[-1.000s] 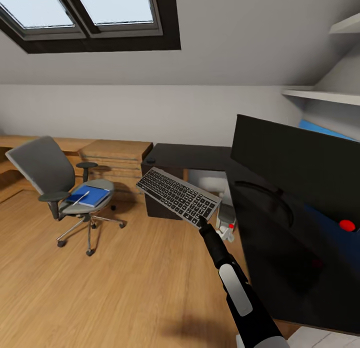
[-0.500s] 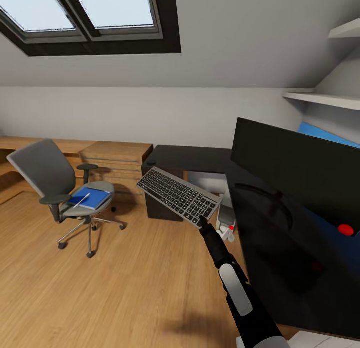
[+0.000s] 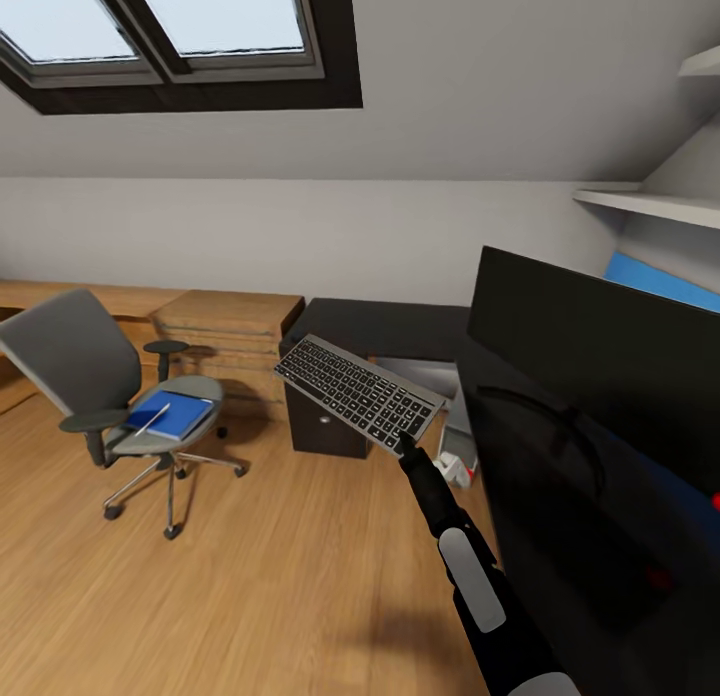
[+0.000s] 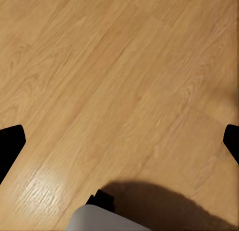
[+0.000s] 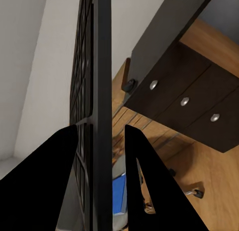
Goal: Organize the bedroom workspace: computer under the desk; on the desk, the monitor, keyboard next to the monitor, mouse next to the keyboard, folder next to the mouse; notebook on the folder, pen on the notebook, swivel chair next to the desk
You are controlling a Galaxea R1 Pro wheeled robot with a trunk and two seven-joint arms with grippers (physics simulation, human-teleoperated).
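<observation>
my right claw point(image 3: 405, 444) clamped on keyboard point(image 3: 357, 391) edge, held in air short of tabletop point(image 3: 385, 326). left claw point(image 4: 119, 141) wide open, empty, over floor. monitor point(image 3: 600, 416) on tabletop. folder point(image 3: 170, 415), pen point(image 3: 153, 420) on chair point(image 3: 110, 396); rest undone.

Monitor point(image 3: 600, 396) cut off by right edge, hiding most of the tabletop point(image 3: 385, 326) behind it. Computer point(image 3: 458, 446) mostly hidden, only a sliver at centre. Notebook on the swivel chair point(image 3: 100, 376) too small to tell from folder point(image 3: 172, 416).
</observation>
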